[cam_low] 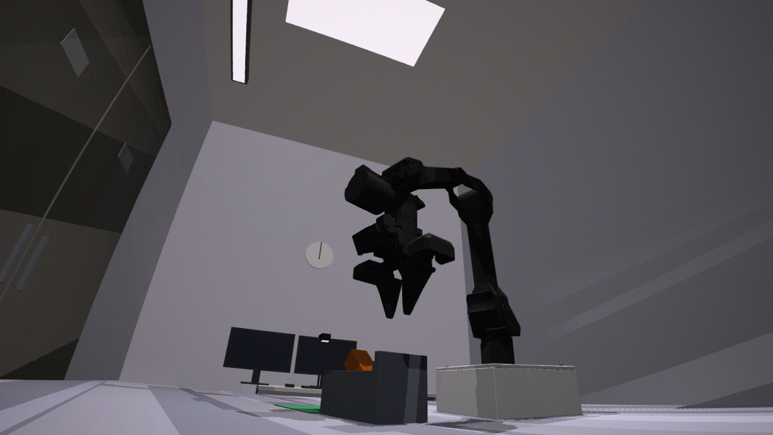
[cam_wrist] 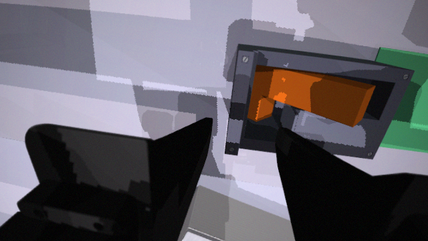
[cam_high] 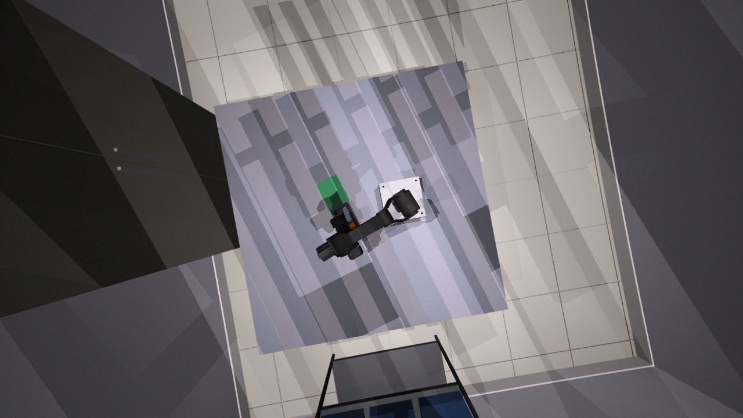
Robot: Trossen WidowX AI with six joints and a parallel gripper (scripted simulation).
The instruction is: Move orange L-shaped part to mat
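Observation:
The orange part (cam_high: 352,224) (cam_low: 358,361) (cam_wrist: 301,87) lies tilted in the pocket of the grey tray (cam_low: 348,397) (cam_wrist: 239,90). Its L-shaped end is low, beside the tray's taller wall. Its other end, towards the green mat (cam_high: 328,187) (cam_low: 294,406) (cam_wrist: 404,138), stands raised above the tray's lower rim, and dark empty pocket shows beyond it. My gripper (cam_low: 398,313) (cam_wrist: 244,130) is partly open with nothing between its fingers, and hangs above the tray, near the taller-wall end. In the top view the arm covers much of the tray and part.
The arm's pale base (cam_high: 386,188) (cam_low: 505,392) stands on the table (cam_high: 430,291) to the right of the tray in the top and exterior views. The tray's taller end wall rises on the side away from the mat. Monitors (cam_low: 259,348) stand in the background.

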